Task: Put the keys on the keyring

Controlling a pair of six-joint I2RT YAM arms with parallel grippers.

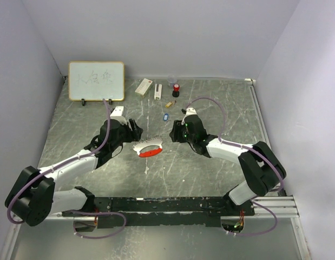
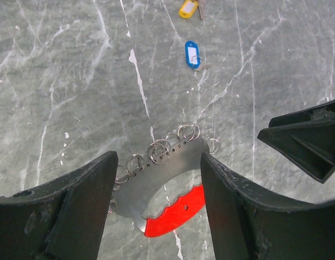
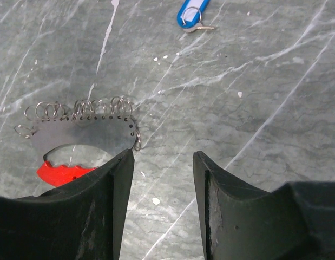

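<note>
The keyring [image 1: 148, 148] is a flat crescent of grey metal with a red grip and several split rings along its outer edge; it lies on the marbled table. My left gripper [image 2: 159, 189] is open and is held above the table, left of the keyring [image 2: 167, 184]; its right finger [image 2: 232, 200] is in the air, clear of the plate. My right gripper [image 3: 163, 162] is open over bare table, just right of the keyring [image 3: 86, 130]. Farther back lie a blue-tagged key [image 1: 165, 116] [image 2: 192, 54] [image 3: 192, 13] and a tan-yellow key [image 1: 169, 104] [image 2: 188, 8].
At the back stand a whiteboard [image 1: 96, 80], a white box with a red mark [image 1: 144, 86], a white piece [image 1: 157, 91] and a small red-and-black cylinder [image 1: 176, 89]. Pale walls close in three sides. The right gripper's tip [image 2: 308, 141] shows in the left wrist view.
</note>
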